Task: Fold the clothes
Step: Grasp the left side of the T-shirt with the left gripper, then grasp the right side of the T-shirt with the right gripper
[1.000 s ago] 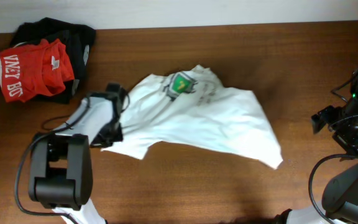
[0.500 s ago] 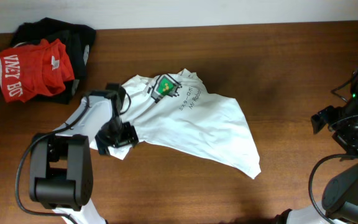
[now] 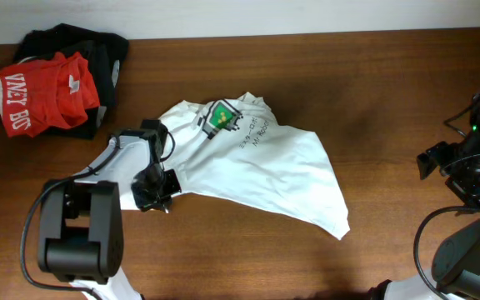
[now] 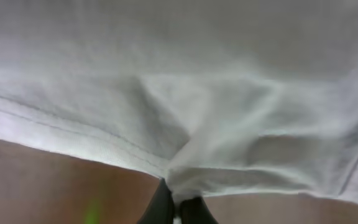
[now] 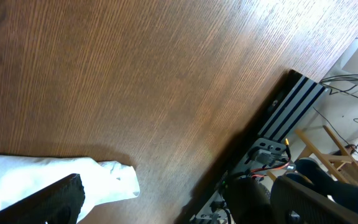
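The white T-shirt lies crumpled across the middle of the table, with a small green and dark print facing up near its top left. My left gripper is at the shirt's lower left edge. In the left wrist view its fingertips are shut on a pinch of the white fabric by the hem. My right gripper hangs at the table's right edge, away from the shirt. In the right wrist view its fingers are wide apart and empty, with a shirt corner at lower left.
A red shirt with white lettering lies on a black garment at the back left corner. Bare brown tabletop lies to the right of the white shirt. The table's right edge and cables show in the right wrist view.
My left gripper has dragged the shirt's left edge left and towards the front. The whole shirt and its print shifted left, and its right corner slid in. The right arm has not moved.
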Controlling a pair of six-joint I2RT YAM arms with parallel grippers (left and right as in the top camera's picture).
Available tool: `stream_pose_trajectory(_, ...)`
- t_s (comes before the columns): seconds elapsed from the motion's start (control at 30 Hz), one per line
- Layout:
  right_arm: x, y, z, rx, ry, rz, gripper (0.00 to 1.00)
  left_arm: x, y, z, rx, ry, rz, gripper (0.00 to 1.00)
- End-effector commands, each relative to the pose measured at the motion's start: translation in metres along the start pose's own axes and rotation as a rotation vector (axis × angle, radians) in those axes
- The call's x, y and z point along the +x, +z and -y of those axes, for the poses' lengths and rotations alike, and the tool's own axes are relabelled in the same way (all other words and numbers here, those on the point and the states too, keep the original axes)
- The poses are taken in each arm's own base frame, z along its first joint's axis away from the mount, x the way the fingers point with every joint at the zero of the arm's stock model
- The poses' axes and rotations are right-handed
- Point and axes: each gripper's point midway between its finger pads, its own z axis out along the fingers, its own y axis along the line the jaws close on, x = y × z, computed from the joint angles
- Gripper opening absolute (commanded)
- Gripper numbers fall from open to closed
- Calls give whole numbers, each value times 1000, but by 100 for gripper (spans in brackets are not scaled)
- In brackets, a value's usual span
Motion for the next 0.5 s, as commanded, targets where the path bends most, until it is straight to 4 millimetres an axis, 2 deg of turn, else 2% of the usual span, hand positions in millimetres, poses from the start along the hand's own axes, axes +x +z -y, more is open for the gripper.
stream_pose_trajectory(0.0,1,-5,3,-6,15,17,99,4,-23,-8,-15,-2,56,1)
stream_pose_trajectory(0.1,1,-5,3,-6,15,17,99,1,-44,-13,-19,0,139,1)
stream_pose_trajectory(0.2,1,-5,3,-8,15,15,99,4,-44,-14,-23,0,130,1)
stream_pose_trajectory(0.23,4,-5,-2,-36,15,-3,99,4,-44,-15,-24,0,128,0)
stream_pose_trajectory(0.3,-7,-6,-19,-111,17,34,99,4,-44,-15,-24,0,128,0)
stream_pose_trajectory(0.37,41,-9,-26,-185,-158,-165,99,5,-43,-14,-21,0,125,0)
stream_pose_trajectory(0.4,46,-7,-21,-147,-150,-145,99,5,-43,-14,-21,0,126,1)
stream_pose_trajectory(0.47,64,-6,3,-68,-80,-48,99,5,-43,-14,-21,0,126,0)
